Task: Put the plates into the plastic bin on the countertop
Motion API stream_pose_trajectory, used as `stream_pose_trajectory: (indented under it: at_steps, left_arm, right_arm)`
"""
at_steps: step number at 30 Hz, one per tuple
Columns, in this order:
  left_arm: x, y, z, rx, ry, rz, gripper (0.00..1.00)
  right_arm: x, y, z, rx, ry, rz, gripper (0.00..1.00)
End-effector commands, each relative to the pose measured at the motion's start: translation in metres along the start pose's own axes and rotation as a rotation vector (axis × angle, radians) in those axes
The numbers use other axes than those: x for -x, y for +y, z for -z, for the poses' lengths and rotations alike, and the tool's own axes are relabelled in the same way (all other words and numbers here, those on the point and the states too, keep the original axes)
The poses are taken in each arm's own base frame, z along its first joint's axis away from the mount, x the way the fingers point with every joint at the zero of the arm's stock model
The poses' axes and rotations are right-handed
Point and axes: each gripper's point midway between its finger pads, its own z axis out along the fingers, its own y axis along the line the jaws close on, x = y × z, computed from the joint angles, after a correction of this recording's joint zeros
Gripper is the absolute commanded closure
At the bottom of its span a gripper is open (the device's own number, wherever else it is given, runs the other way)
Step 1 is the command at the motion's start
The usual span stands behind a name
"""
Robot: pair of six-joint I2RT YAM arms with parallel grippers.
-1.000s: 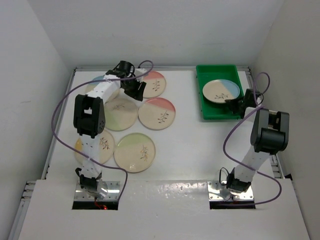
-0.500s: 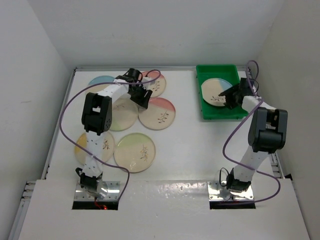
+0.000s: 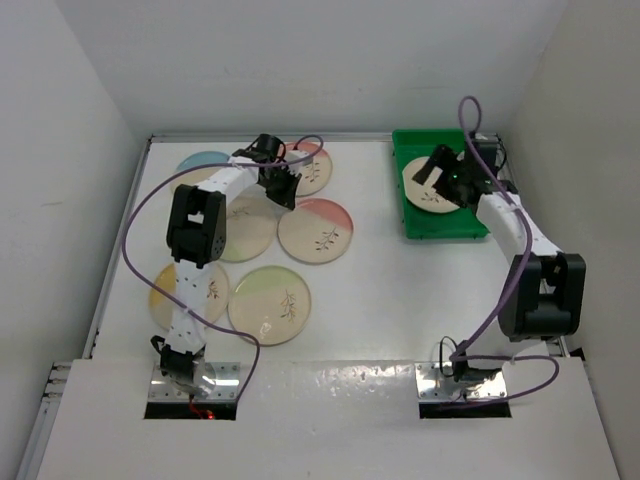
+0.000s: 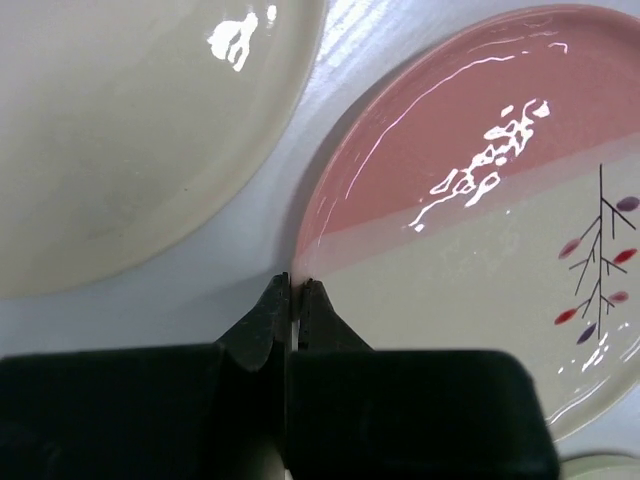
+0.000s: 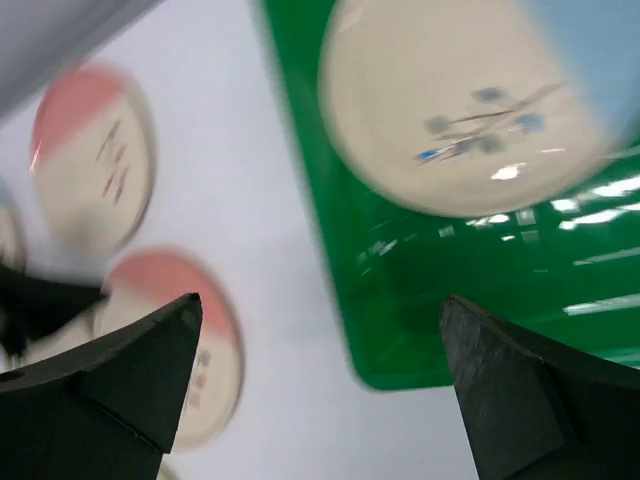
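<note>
**Left pinches, right hovers**

Left gripper (image 4: 295,291) pinches the rim of a round cream ceramic plate with a pink segment (image 4: 480,230) on the white desk (image 3: 400,290). Right gripper (image 5: 320,390), spread wide, hangs over the shallow green plastic bin (image 5: 400,300) holding a blue-segment plate (image 5: 460,110).

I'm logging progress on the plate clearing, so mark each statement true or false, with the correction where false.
1. One plate lies in the green bin. True.
2. The right pincer grips a plate. False: it is open and empty above the bin.
3. The plate in the bin has a pink segment. False: its segment is blue.
4. Six plates lie on the countertop outside the bin. True.
5. The left pincer is spread wide. False: its fingers are nearly together at the rim of a pink plate.
</note>
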Motion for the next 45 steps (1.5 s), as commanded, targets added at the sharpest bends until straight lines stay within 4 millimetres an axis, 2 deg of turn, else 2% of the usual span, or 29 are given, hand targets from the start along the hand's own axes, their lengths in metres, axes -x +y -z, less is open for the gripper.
stream_pose_trajectory:
  at_steps: [1,2,3,5,6,7,8,9,11,12,14,15,18,20,22,23,26,27,29,30,32,35,37,38,39,40,42,43,45]
  left_arm:
    - [-0.005,-0.019,0.0,-0.072,0.038,-0.027,1.0]
    - [0.006,-0.026,0.005,-0.072,0.016,-0.06,1.0]
    - [0.016,-0.031,0.011,-0.062,-0.002,-0.102,1.0]
    - [0.042,-0.038,0.032,-0.039,-0.059,-0.172,1.0]
    - [0.047,-0.039,0.04,-0.033,-0.075,-0.192,1.0]
    - [0.06,-0.049,0.053,-0.028,-0.106,-0.231,1.0]
    - [0.065,-0.052,0.061,-0.032,-0.126,-0.253,1.0]
    - [0.071,-0.058,0.065,-0.032,-0.138,-0.292,1.0]
    - [0.069,-0.06,0.074,-0.021,-0.141,-0.303,1.0]
    - [0.066,-0.06,0.072,-0.023,-0.133,-0.312,1.0]
    - [0.065,-0.066,0.072,-0.03,-0.13,-0.318,1.0]
    - [0.061,-0.066,0.071,-0.033,-0.122,-0.314,1.0]
    - [0.055,-0.065,0.065,-0.039,-0.106,-0.307,1.0]
    - [0.058,-0.066,0.065,-0.045,-0.117,-0.311,1.0]
    - [0.055,-0.064,0.059,-0.047,-0.111,-0.299,1.0]
    - [0.058,-0.065,0.059,-0.052,-0.125,-0.304,1.0]
    - [0.054,-0.063,0.051,-0.056,-0.115,-0.291,1.0]
    - [0.051,-0.062,0.047,-0.059,-0.107,-0.287,1.0]
    - [0.05,-0.062,0.045,-0.059,-0.107,-0.287,1.0]
    - [0.047,-0.061,0.04,-0.063,-0.097,-0.282,1.0]
    - [0.043,-0.063,0.039,-0.076,-0.093,-0.278,1.0]
    - [0.045,-0.055,0.045,-0.062,-0.103,-0.259,1.0]
    - [0.052,-0.05,0.054,-0.047,-0.125,-0.261,1.0]
    - [0.061,-0.042,0.067,-0.027,-0.153,-0.235,0.92]
    - [0.065,-0.037,0.071,-0.016,-0.167,-0.222,0.65]
    - [0.077,-0.033,0.085,0.004,-0.202,-0.219,0.56]
    - [0.087,-0.017,0.105,0.031,-0.247,-0.177,0.46]
    - [0.099,-0.011,0.12,0.054,-0.284,-0.175,0.42]
    - [0.106,0.007,0.141,0.091,-0.323,-0.135,0.4]
  right_arm:
    - [-0.052,0.059,0.011,0.301,0.173,0.261,0.0]
    - [-0.074,0.078,0.013,0.358,0.22,0.329,0.02]
    - [-0.089,0.084,0.01,0.396,0.264,0.357,0.06]
    - [-0.117,0.096,0.005,0.433,0.341,0.387,0.35]
    - [-0.126,0.104,0.001,0.459,0.379,0.383,0.44]
    - [-0.137,0.103,-0.007,0.453,0.414,0.37,0.53]
    - [-0.148,0.104,-0.014,0.452,0.443,0.364,0.53]
    - [-0.149,0.107,-0.017,0.454,0.449,0.352,0.45]
    - [-0.159,0.103,-0.033,0.442,0.47,0.333,0.2]
    - [-0.156,0.108,-0.036,0.454,0.459,0.337,0.18]
    - [-0.166,0.102,-0.05,0.45,0.489,0.331,0.16]
    - [-0.162,0.107,-0.053,0.46,0.479,0.336,0.16]
    - [-0.184,0.105,-0.067,0.483,0.561,0.304,0.16]
    - [-0.197,0.109,-0.069,0.537,0.594,0.277,0.2]
    - [-0.211,0.113,-0.065,0.574,0.642,0.232,0.29]
    - [-0.218,0.112,-0.068,0.583,0.641,0.206,0.39]
    - [-0.228,0.115,-0.061,0.633,0.663,0.145,0.58]
    - [-0.227,0.114,-0.059,0.637,0.658,0.135,0.73]
    - [-0.224,0.109,-0.057,0.635,0.64,0.104,0.88]
    - [-0.215,0.108,-0.057,0.644,0.615,0.095,0.99]
    - [-0.208,0.112,-0.052,0.663,0.606,0.091,1.0]
    - [-0.186,0.12,-0.04,0.701,0.574,0.074,1.0]
    - [-0.162,0.132,-0.024,0.742,0.514,0.074,1.0]
    - [-0.15,0.135,-0.022,0.744,0.49,0.06,1.0]
    - [-0.13,0.145,-0.01,0.773,0.44,0.068,1.0]
    - [-0.114,0.142,-0.009,0.771,0.409,0.04,1.0]
    - [-0.09,0.147,0.0,0.784,0.359,0.001,1.0]
    - [-0.058,0.146,0.003,0.803,0.279,-0.035,1.0]
    - [-0.039,0.14,0.009,0.802,0.241,-0.122,1.0]
